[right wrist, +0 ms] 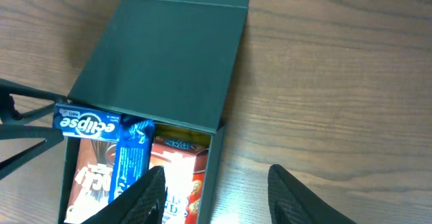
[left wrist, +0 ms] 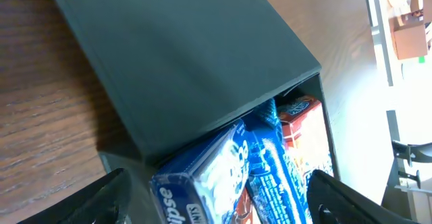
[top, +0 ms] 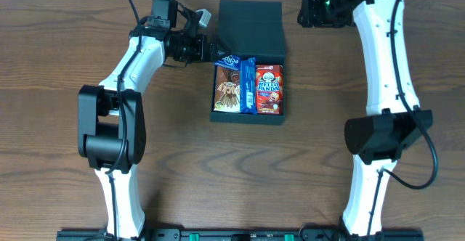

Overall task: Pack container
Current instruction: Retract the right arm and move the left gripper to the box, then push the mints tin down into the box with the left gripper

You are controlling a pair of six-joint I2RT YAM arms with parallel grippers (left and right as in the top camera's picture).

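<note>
Lying open on the table (top: 73, 52), the container (top: 247, 118) has its lid (top: 251, 27) flopped back so more can go in (four inside: one eclipse pack (right wrist: 84, 124), one brown packet (top: 227, 92), one blue packet (top: 248, 85), one red box (top: 269, 88)). The left gripper (left wrist: 217, 175), jaws spread, sits by the eclipse pack, maybe to poke it flat; the right gripper (right wrist: 216, 172) hangs spread too, empty.

The container (top: 250, 22) looks like matt, smooth cardboard. The table (top: 58, 52) is grained wood. The snack packets (top: 232, 88) are glossy.
</note>
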